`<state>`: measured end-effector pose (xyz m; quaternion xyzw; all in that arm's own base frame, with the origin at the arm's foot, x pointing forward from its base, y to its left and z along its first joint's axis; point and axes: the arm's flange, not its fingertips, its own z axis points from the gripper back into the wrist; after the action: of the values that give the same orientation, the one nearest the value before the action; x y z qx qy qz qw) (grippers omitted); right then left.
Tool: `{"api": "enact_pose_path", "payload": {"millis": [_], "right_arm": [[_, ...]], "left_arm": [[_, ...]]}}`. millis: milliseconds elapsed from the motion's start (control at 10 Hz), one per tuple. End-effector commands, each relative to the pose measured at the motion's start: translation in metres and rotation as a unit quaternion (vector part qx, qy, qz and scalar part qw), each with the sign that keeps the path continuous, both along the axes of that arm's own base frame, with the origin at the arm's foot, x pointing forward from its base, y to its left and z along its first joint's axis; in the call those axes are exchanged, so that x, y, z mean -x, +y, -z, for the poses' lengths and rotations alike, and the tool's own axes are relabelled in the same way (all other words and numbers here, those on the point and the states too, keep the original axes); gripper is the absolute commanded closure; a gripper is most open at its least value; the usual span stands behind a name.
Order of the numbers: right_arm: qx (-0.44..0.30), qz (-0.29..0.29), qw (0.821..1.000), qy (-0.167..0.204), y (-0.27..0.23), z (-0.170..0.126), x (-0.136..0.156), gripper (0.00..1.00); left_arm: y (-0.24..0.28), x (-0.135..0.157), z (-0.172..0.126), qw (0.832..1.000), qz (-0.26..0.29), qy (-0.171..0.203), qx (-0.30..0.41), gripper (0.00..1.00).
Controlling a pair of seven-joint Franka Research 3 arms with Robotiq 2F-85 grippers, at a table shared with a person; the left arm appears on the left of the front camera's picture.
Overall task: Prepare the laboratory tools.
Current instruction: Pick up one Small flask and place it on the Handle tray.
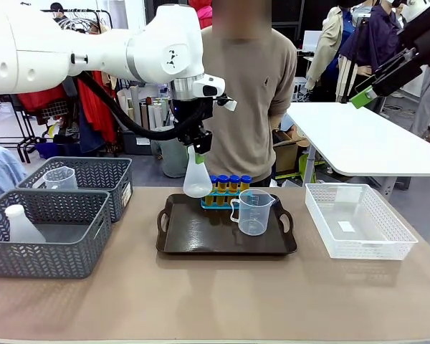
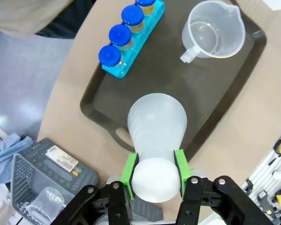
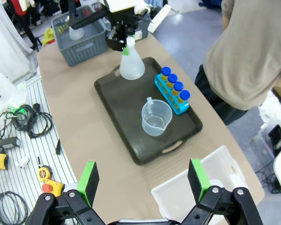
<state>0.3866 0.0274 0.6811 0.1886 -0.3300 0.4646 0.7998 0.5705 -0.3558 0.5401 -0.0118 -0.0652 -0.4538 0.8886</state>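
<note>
My left gripper (image 1: 198, 149) (image 2: 155, 171) is shut on the neck of the translucent white conical flask (image 1: 197, 180) (image 2: 157, 126) (image 3: 131, 65). It holds the flask upright, just above the left back part of the dark brown tray (image 1: 201, 236) (image 2: 225, 108) (image 3: 122, 103). On the tray stand the clear handled beaker (image 1: 253, 211) (image 2: 214, 30) (image 3: 156, 118) and the blue rack (image 1: 208, 204) (image 2: 136, 51) with its blue-capped tubes (image 1: 228, 182) (image 2: 122, 35) (image 3: 174, 86) of yellow-orange liquid. My right gripper (image 1: 364, 92) (image 3: 143, 180) hangs open and high over the table's right side.
Two grey mesh baskets stand at the left: the near one (image 1: 50, 236) holds another flask (image 1: 21, 223), the far one (image 1: 93, 175) another beaker (image 1: 59, 178). A white mesh basket (image 1: 358, 222) (image 3: 201, 192) stands right of the tray. A person (image 1: 251, 86) stands behind the table.
</note>
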Motion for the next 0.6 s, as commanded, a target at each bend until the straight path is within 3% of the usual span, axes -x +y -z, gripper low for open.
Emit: {"api": "enact_pose_path", "payload": {"millis": [0,500], "right_arm": [[-0.012,-0.011,1.0,-0.007,0.0,-0.001,-0.002,0.0],[-0.012,-0.011,1.0,-0.007,0.0,-0.001,-0.002,0.0]], "left_arm": [[0.0,-0.018,0.028,1.0,0.011,0.007,0.002,1.0],[-0.007,-0.035,0.084,0.999,0.018,0.044,0.016,1.0]]}}
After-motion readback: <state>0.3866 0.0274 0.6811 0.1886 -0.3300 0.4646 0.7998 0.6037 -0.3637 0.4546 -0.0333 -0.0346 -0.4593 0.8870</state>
